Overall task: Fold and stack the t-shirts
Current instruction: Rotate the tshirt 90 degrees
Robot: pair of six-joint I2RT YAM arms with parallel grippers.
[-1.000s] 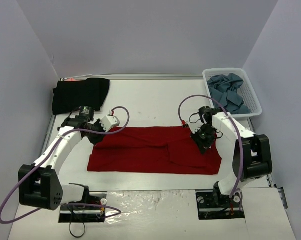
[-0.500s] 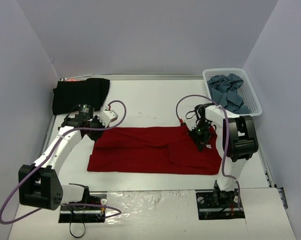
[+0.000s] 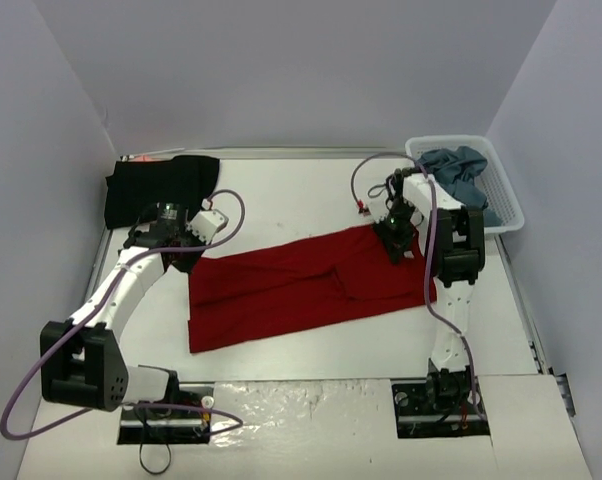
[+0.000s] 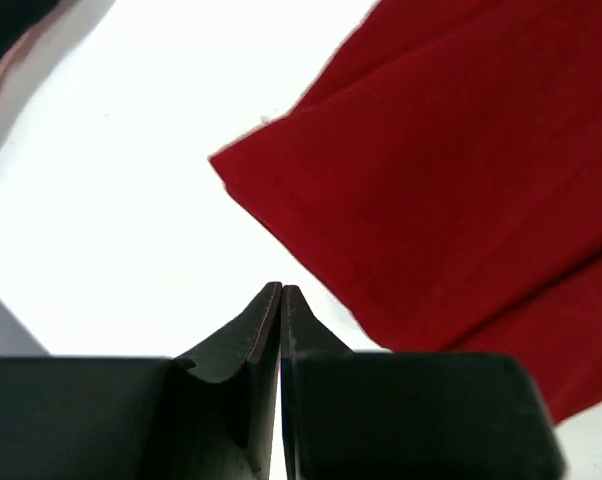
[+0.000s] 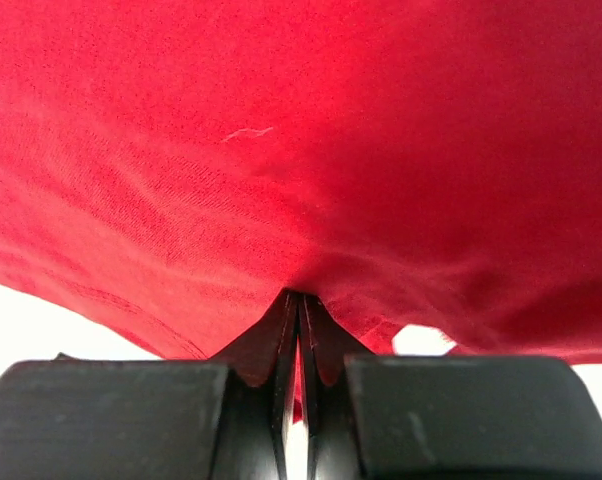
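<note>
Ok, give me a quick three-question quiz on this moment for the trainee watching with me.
1. True or false: the left gripper is shut on the dark red shirt.
2. Where does the black shirt lie in the top view? A: near right. B: far left. C: centre.
3. Fill in: the right gripper is shut on the ___.

Key:
1. False. It is shut on nothing, and the shirt's corner lies apart from it.
2. B.
3. The dark red shirt.
</note>
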